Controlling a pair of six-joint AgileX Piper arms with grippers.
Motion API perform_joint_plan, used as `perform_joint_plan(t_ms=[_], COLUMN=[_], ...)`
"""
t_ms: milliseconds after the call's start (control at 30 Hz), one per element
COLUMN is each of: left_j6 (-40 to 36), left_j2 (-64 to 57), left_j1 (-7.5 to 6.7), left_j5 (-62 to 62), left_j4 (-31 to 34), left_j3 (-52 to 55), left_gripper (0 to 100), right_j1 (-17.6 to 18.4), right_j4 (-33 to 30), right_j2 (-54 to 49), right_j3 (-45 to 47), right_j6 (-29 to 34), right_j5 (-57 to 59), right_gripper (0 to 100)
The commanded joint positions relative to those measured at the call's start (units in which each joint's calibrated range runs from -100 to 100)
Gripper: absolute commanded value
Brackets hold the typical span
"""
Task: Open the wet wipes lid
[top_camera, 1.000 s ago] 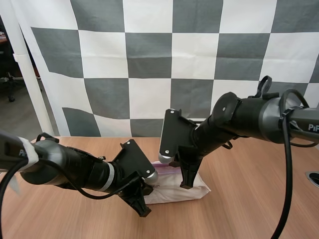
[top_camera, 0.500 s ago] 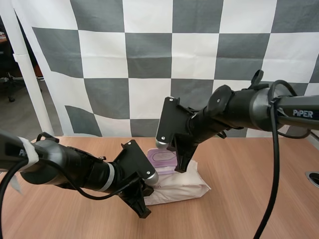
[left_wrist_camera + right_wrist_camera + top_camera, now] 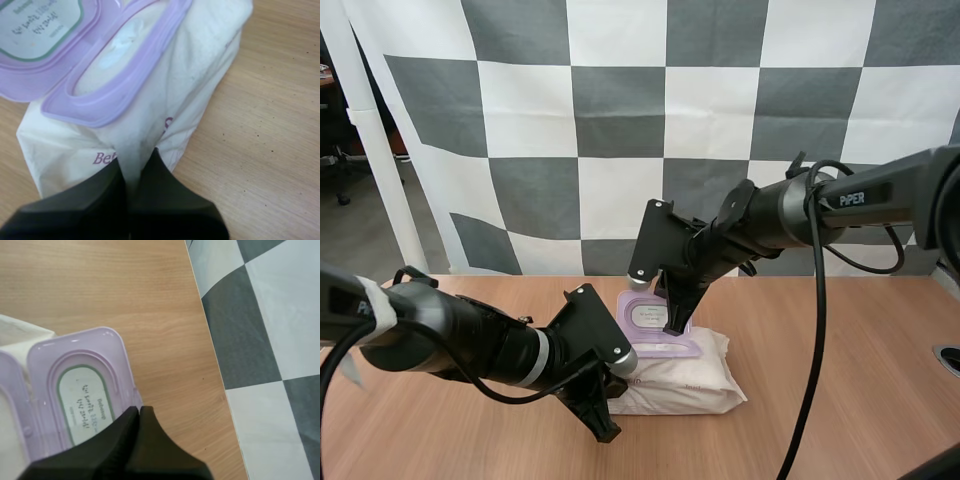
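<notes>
The white wet wipes pack (image 3: 692, 382) lies on the wooden table (image 3: 840, 400). Its purple lid (image 3: 644, 316) stands swung up and back, and the purple-rimmed opening (image 3: 668, 348) is uncovered. My right gripper (image 3: 673, 324) is shut on nothing at the lid's free edge. In the right wrist view the lid's (image 3: 82, 390) labelled inner face is turned to the camera, with the shut gripper (image 3: 138, 412) at its rim. My left gripper (image 3: 608, 405) is shut on the pack's near end. In the left wrist view the gripper (image 3: 136, 161) pinches the white wrapper (image 3: 165, 115) below the opening (image 3: 112, 67).
The table's far edge runs close behind the lid. A white pole (image 3: 375, 170) stands at the far left, and a round hole (image 3: 950, 358) sits at the table's right edge. Bare wood lies to the right of the pack.
My right gripper has moved back with the lid, which has swung from nearly flat to fully open. The pack has settled flatter. The left arm has stayed still.
</notes>
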Motion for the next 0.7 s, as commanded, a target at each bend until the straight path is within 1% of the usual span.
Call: perform_joint_plan(t_ms=[0,133,367,500,667], left_j6=[0.88,0.88,0.88,0.88,0.88], left_j2=[-0.04,-0.04,-0.04,-0.04,-0.04], left_j1=[0.00,0.00,0.00,0.00,0.00], left_j5=[-0.26,-0.49,-0.77,-0.77,-0.77], left_j4=[-0.18,-0.17,-0.29,-0.29,-0.29], left_j3=[0.04,0.04,0.04,0.04,0.04], left_gripper=[0,0,0,0,0], right_j1=[-0.12,-1.11,-3.76,-5.00,-5.00], right_j4=[1.46,4.87,8.27,9.26,9.36], right_j2=[1.74,3.96,6.26,7.43,7.74], right_j3=[-0.01,-0.01,-0.01,-0.01,0.47], right_j6=[-0.84,-3.75,-6.72,-7.05,-6.92], right_j5=[-0.94,-1.31,1.08,6.65,8.19], right_gripper=[0,0,0,0,0])
